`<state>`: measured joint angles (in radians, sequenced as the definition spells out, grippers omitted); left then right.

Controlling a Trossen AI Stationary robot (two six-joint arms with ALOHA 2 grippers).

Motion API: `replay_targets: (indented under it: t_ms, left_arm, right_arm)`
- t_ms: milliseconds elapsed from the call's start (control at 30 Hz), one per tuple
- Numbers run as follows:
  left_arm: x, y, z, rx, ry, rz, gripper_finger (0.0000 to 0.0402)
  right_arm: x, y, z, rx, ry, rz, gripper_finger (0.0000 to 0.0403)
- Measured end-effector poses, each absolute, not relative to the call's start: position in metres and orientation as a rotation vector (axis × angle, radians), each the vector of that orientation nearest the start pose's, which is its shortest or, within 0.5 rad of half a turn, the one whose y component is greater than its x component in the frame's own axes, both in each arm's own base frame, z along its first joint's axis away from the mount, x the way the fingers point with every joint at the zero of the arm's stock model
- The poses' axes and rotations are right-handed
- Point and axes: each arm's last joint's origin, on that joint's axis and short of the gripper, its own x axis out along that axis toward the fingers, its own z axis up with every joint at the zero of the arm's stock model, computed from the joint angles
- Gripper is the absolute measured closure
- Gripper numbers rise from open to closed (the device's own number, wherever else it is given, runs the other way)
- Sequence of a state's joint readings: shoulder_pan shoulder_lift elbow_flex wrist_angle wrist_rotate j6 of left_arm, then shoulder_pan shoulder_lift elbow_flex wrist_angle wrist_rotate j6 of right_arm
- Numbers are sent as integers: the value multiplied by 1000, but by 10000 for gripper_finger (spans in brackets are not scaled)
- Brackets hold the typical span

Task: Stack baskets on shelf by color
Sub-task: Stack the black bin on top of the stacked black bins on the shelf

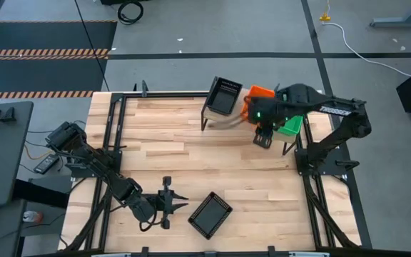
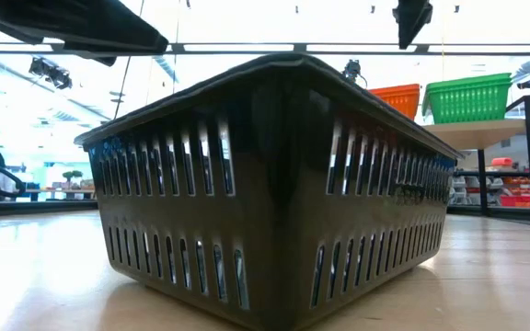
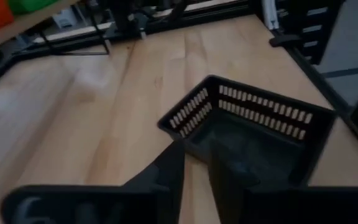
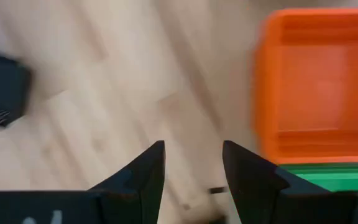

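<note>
A black mesh basket rests on its base on the table near the near edge and fills the low view. My left gripper is slightly open, short of that basket's left corner. In the left wrist view, its fingers are short of the basket and higher than it. On the shelf at the far right sit a black basket, an orange one and a green one. My right gripper is open and empty, hanging over the table in front of the shelf, near the orange basket. My left gripper has both fingers outside the black basket, coming level from the table's left. Neither finger touches the wall. The basket sits flat on the table.
Bare wooden tabletop lies between the shelf and the near basket. Black metal frames run along the left and right table edges. The shelf's thin black legs stand on the table close to my right gripper.
</note>
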<state>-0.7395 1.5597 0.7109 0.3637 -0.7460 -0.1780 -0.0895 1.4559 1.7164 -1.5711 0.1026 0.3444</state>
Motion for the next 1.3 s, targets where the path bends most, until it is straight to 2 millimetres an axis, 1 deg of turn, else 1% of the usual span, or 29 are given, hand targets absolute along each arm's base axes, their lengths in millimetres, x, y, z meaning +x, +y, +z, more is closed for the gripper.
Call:
replay_targets:
  t_ms: [133,233,333,433,600,667,767,900,967,1133,1300]
  left_arm:
    - [237,-191,182,104,364,-15,277]
    - [238,-193,181,84,368,-42,237]
    - [239,-198,180,78,370,-85,206]
    - [246,-206,183,90,372,-140,188]
    - [268,-223,192,138,413,-202,182]
    - [279,-230,195,164,469,-223,182]
    - [293,-237,196,214,598,-252,182]
    - [306,-239,196,245,744,-316,182]
    - [308,-236,193,260,801,-344,182]
    - [314,-230,187,292,846,-379,182]
    - [320,-233,169,336,862,-434,182]
  right_arm:
    - [242,7,389,268,1278,-374,236]
    - [249,29,378,243,1295,-391,236]
    - [251,49,358,209,1343,-432,236]
    - [246,67,329,195,1412,-454,234]
    - [229,93,283,213,1504,-522,228]
    - [223,103,267,231,1530,-526,225]
    - [218,118,248,278,1514,-493,220]
    - [214,138,232,343,1452,-440,213]
    - [212,147,226,374,1420,-413,210]
    - [210,167,214,432,1317,-350,208]
    - [204,177,202,523,1257,-362,208]
